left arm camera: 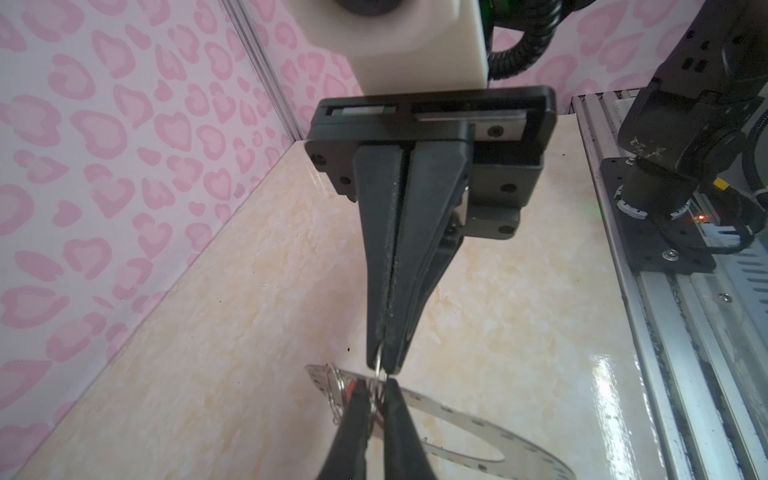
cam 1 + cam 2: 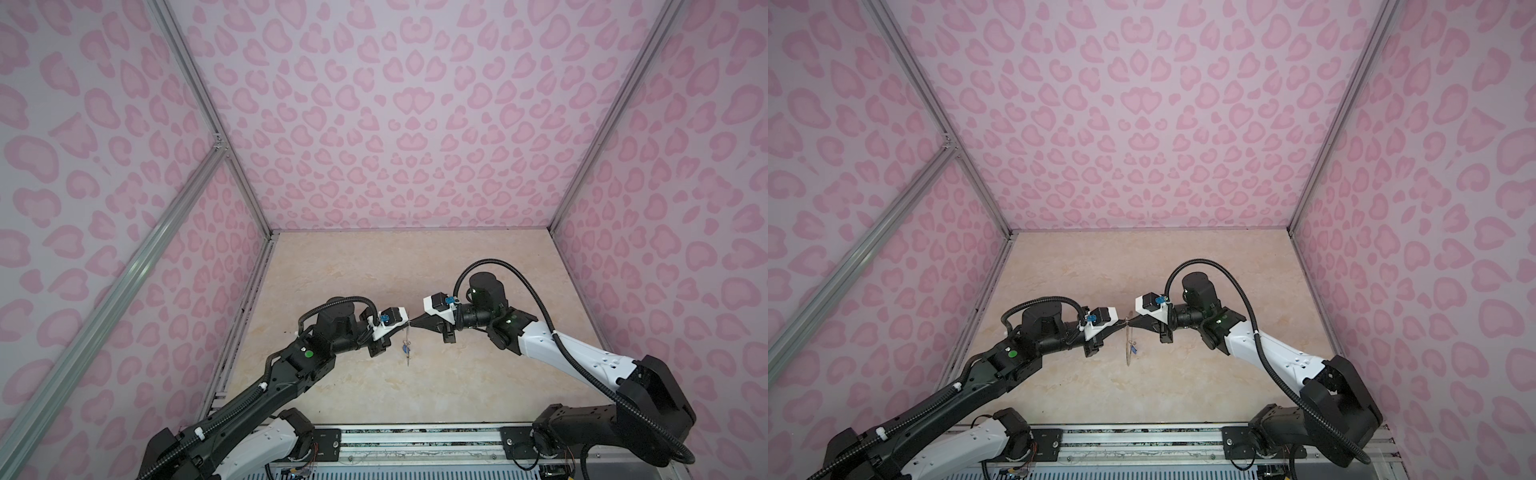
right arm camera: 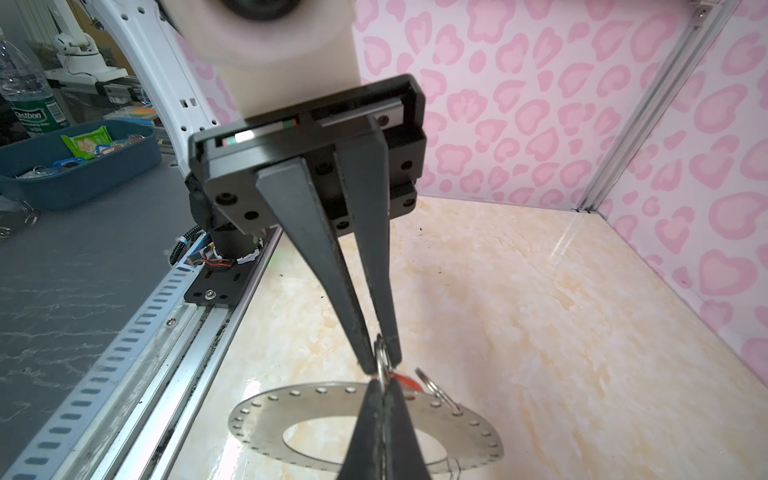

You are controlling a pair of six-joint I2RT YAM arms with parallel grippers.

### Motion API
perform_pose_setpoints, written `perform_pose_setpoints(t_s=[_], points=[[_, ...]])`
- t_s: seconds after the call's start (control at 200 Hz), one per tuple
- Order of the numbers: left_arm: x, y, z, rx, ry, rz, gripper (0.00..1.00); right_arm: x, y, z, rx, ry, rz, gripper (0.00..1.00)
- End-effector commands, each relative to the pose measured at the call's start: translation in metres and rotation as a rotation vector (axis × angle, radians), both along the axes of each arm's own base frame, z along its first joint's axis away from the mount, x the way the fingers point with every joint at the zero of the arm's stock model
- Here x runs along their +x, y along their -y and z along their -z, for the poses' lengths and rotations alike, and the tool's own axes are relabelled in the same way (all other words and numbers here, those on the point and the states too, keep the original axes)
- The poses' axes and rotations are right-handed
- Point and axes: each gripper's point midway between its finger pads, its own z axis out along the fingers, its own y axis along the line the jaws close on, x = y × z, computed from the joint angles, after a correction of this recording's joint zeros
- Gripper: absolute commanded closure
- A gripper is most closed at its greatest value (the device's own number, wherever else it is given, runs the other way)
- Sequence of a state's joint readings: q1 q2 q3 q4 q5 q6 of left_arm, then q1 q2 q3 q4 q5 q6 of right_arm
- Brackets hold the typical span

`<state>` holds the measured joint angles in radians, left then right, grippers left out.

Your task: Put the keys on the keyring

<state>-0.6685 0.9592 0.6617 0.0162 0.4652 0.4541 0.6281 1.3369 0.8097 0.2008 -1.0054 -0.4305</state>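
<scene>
Right fingers (image 1: 376, 249) clenched on the keyring's (image 3: 257, 415) top edge, left fingers (image 3: 316, 249) closing on the small wire ring beside it. Either thin hold could slip and drop the keyring.

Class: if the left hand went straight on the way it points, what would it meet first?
The left hand would meet the small wire ring at its tips, then probably the right hand, facing it tip to tip.

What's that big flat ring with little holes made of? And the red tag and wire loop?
The keyring looks like thin metal: grey, softly shiny, with punched rim holes. The red tag seems plastic, bright and smooth, but it's mostly hidden. The wire loop glints like steel.
</scene>
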Motion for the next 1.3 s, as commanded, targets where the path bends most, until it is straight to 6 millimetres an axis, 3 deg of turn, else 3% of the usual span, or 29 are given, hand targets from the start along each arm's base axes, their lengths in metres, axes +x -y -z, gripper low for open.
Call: perform_pose_setpoints(t_s=[0.0, 0.125, 0.26, 0.385, 0.45, 0.675, 0.91, 1.295], points=[[0.0, 0.003, -0.01, -0.018, 0.021, 0.019, 0.89, 0.0, -0.001, -0.003, 0.004, 0.035, -0.004, 1.0], [0.0, 0.002, -0.006, -0.003, 0.015, 0.018, 0.97, 0.001, -0.001, -0.004, 0.01, 0.043, -0.003, 1.0], [0.002, -0.001, -0.007, 0.022, 0.025, 0.001, 0.97, 0.006, -0.001, -0.003, 0.009, 0.054, 0.025, 1.0], [0.006, -0.004, -0.005, 0.08, 0.021, -0.017, 0.97, 0.014, 0.004, 0.003, -0.047, 0.109, 0.085, 0.78], [0.007, -0.006, -0.003, 0.121, 0.013, -0.02, 0.97, 0.017, 0.008, 0.005, -0.081, 0.164, 0.121, 0.73], [0.009, -0.008, -0.005, 0.192, -0.02, -0.02, 0.97, 0.017, 0.007, -0.01, -0.071, 0.307, 0.167, 0.75], [0.006, -0.004, -0.011, 0.188, -0.052, 0.002, 0.97, 0.011, -0.005, -0.011, -0.034, 0.298, 0.149, 0.79], [-0.001, -0.003, -0.009, 0.183, -0.059, 0.034, 0.97, 0.018, -0.009, -0.008, -0.009, 0.252, 0.183, 0.84]])
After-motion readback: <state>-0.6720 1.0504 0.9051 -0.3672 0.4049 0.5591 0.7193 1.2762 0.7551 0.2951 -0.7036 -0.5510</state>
